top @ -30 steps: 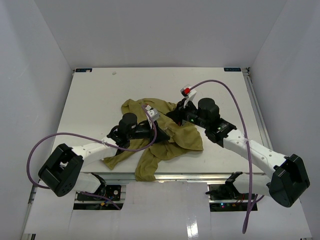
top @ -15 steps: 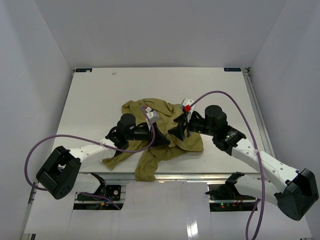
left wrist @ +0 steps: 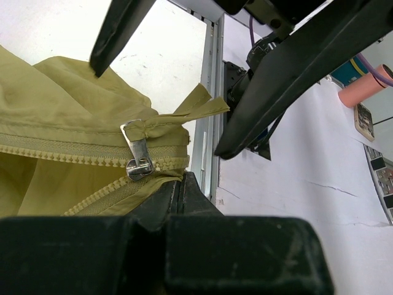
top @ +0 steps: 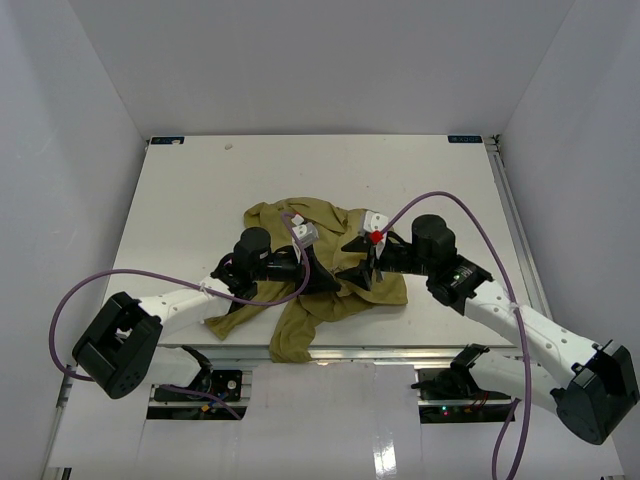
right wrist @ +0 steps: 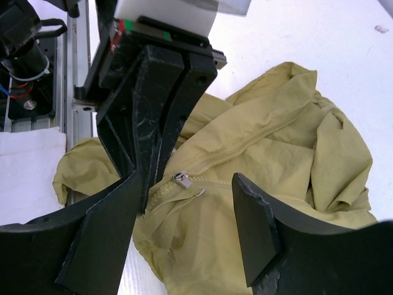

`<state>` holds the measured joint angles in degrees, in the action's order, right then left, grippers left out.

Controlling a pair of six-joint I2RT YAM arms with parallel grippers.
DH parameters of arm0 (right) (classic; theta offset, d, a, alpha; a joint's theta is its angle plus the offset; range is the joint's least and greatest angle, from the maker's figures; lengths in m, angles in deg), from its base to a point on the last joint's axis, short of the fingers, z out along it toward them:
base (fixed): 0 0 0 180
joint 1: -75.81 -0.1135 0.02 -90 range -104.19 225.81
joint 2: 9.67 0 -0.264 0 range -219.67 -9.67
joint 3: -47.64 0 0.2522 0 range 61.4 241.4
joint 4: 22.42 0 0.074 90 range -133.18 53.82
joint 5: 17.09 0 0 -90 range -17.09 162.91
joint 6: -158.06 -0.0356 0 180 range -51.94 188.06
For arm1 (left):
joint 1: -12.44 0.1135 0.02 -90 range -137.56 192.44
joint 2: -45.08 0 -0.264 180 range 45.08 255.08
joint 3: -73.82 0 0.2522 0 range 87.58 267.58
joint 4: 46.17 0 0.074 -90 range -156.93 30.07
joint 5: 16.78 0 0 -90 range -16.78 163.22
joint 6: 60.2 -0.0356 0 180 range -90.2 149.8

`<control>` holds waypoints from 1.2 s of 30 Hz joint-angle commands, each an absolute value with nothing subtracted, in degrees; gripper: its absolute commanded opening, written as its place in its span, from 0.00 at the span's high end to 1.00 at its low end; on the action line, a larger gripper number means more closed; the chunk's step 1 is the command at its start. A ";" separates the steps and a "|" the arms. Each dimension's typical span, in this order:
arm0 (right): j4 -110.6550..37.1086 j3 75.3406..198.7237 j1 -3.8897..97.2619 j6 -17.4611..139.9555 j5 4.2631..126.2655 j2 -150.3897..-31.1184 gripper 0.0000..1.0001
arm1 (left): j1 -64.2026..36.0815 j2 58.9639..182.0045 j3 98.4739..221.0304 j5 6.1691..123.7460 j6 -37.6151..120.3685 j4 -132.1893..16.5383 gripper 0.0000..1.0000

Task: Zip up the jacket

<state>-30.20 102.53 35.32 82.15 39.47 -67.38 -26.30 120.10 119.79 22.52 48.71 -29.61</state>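
Jacket: We see the soft olive-green thin cloth jacket (top: 300, 325) crumpled at the centre of the white table (top: 190, 190), with one fold reaching the near edge at lower centre of the overhead view.
Zipper: The small silver metal slider (left wrist: 140, 166) sits at the low end of the toothed tracks, left of centre in the left wrist view. Its flat pull tab (left wrist: 136, 142) stands up from the cloth.
Left gripper: The left gripper (left wrist: 179, 187) is clenched on the jacket hem just beside the slider, at bottom centre of its own view.
Right gripper: The right gripper (right wrist: 184, 184) is released, one finger on each side of the slider, and we see nothing between them.
Handling: We judge the cloth light, limp and a little slick. It will likely bunch and drag along rather than resist a pull.
Hold: We would pinch the pull tab itself, while the pinned hem keeps the tracks taut.
Risk: The tab is thin and could slip out, and loose cloth could catch in the teeth.
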 commanded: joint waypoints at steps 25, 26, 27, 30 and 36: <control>-12.50 97.82 35.47 75.21 42.83 -72.52 0.90 | -26.36 118.51 118.87 22.07 48.08 -27.89 1.00; -10.69 97.37 35.47 74.35 43.43 -72.18 0.92 | -26.32 118.55 118.87 22.07 48.08 -27.85 1.00; -10.60 96.92 35.47 74.30 43.46 -71.91 0.92 | -26.32 118.55 118.87 22.15 48.08 -27.85 1.00; -7.03 95.61 35.47 72.75 43.20 -71.28 0.92 | -26.32 118.44 118.75 22.21 48.22 -27.70 1.00; -2.81 93.02 35.47 71.96 44.05 -70.60 0.92 | -26.41 118.31 118.62 22.32 48.17 -27.58 1.00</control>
